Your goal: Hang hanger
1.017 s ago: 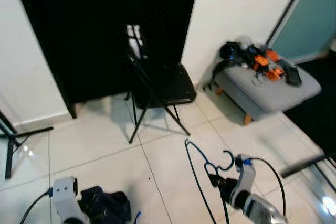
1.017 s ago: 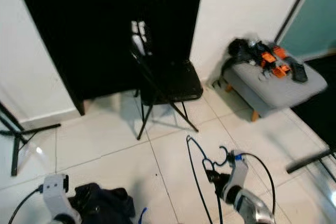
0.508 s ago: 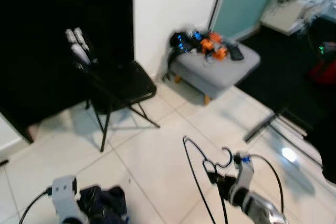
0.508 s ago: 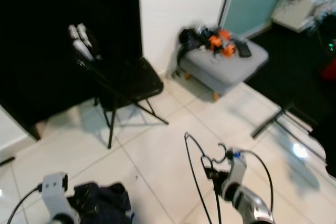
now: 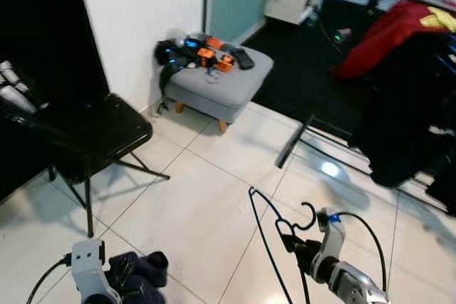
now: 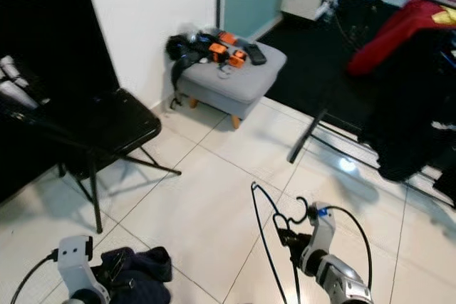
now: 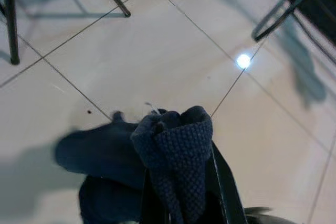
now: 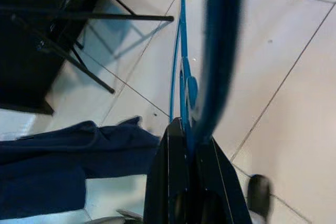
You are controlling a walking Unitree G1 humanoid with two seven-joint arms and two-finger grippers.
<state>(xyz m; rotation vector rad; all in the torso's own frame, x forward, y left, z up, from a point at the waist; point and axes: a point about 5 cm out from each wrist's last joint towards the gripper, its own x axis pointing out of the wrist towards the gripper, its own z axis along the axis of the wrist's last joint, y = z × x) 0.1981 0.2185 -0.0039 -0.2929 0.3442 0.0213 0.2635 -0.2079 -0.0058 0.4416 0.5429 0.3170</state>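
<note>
The right tool [image 5: 293, 245] is clenching a blue hanger [image 5: 265, 236] low at the frame's edge, its hook [image 5: 309, 215] curling upward beside the wrist and its lower loop running out of the picture. In the right wrist view the black fingers [image 8: 181, 174] are pinching the wire together. The left tool [image 7: 181, 203] is grasping a bunched dark blue garment [image 7: 173, 153] (its fingertips are buried in the knit, so little of them can be made out). Ahead, on the white tiled floor [image 5: 192, 204], a black folding chair [image 5: 92, 133] is standing partly cut off, a grey footstool [image 5: 217, 83] is carrying small cluttered items too blurred to identify, and dark and red clothes [image 5: 399, 69] are hanging at the right
</note>
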